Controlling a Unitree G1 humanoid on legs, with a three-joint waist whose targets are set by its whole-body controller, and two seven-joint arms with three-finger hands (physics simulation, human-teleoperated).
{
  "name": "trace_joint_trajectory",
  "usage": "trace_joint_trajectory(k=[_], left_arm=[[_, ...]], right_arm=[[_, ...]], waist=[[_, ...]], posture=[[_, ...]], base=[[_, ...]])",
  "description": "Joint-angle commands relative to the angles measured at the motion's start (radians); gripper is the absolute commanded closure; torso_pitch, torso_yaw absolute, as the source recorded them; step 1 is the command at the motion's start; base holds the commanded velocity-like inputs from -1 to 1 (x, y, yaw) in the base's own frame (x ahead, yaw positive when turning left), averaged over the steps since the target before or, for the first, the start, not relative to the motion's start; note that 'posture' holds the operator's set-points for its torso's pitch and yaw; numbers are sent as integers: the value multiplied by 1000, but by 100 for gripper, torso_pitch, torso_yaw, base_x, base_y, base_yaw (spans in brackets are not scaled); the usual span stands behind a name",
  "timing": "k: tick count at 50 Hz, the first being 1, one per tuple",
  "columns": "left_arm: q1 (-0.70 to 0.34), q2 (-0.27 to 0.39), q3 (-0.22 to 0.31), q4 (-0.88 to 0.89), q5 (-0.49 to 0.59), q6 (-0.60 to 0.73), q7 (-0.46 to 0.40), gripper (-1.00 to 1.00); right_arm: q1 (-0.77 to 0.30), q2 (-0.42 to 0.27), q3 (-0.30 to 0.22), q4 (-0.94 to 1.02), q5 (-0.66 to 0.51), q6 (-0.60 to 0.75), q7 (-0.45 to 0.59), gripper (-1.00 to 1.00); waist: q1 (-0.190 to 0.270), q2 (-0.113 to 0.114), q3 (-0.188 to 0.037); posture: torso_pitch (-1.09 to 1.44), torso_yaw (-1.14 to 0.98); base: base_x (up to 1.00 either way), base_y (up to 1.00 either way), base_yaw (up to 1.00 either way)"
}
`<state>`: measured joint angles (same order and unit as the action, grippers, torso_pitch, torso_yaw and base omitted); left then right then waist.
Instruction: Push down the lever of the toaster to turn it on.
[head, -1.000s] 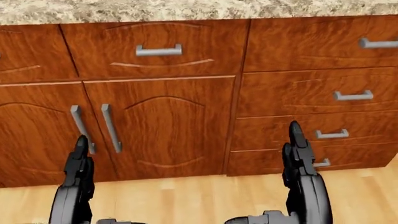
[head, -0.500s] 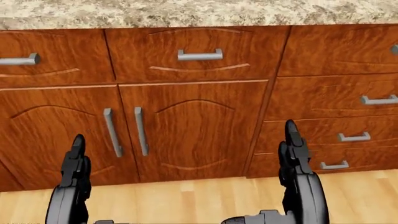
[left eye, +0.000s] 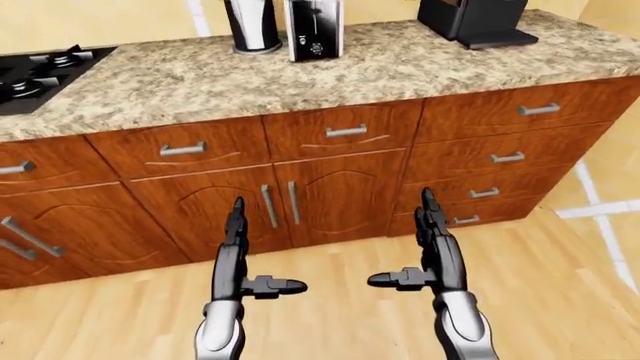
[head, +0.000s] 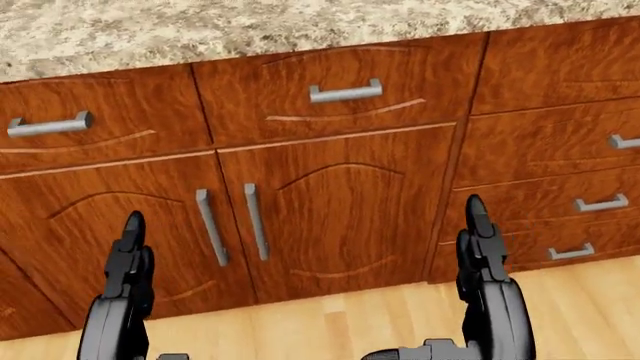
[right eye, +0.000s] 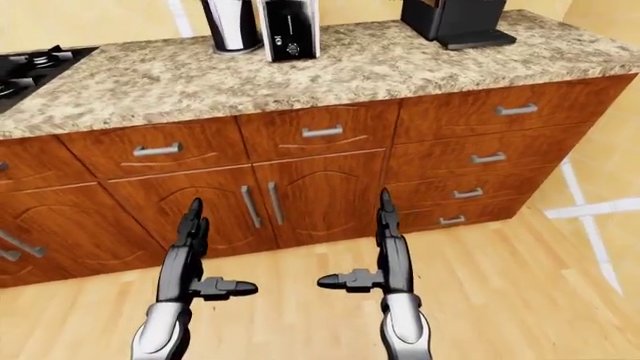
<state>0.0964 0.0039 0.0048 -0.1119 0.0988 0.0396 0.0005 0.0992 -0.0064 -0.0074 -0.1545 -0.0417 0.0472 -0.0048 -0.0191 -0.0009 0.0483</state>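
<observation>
The toaster (left eye: 314, 30), silver with a black face, stands on the granite counter (left eye: 380, 64) at the top of the left-eye view, far beyond both hands; its lever is too small to make out. My left hand (left eye: 258, 251) and right hand (left eye: 408, 244) hang low before the cabinet doors, fingers straight up and thumbs pointing inward. Both are open and hold nothing. The head view shows only cabinet fronts (head: 330, 217), the counter's edge, some floor and the two black hands.
A black-and-white jug (left eye: 252, 26) stands just left of the toaster. A black coffee machine (left eye: 470, 21) sits at the counter's right, a gas hob (left eye: 40, 71) at its left. Wooden drawers and doors with metal handles (left eye: 346, 131) lie under the counter, above light wood floor (left eye: 340, 322).
The whole head view has shifted: the cabinets slid to the right and slightly down and now look tilted, so the camera moved. Both hands keep their pose.
</observation>
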Motion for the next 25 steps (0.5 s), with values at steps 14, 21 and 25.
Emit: trace_joint_trajectory(k=[14,21,25], left_arm=[[-73,18,21,-187,15,143,-7,-100],[-322,56,40,-366,39,508,-76,-100],[-467,92,63,-307,14,595,-75,-100]], right_arm=[[-37,3,-19,-171,16,131,-27,-100],[-232,-57,-91,-355,-7,491,-12,-100],[-349,-101,-153,-359,77,604,7,-100]], waist=[[22,33,-33],[39,16,-40],[50,-21,-32]], posture=[[0,0],[0,0],[0,0]], base=[[0,2,0],[0,0,0],[0,0,0]])
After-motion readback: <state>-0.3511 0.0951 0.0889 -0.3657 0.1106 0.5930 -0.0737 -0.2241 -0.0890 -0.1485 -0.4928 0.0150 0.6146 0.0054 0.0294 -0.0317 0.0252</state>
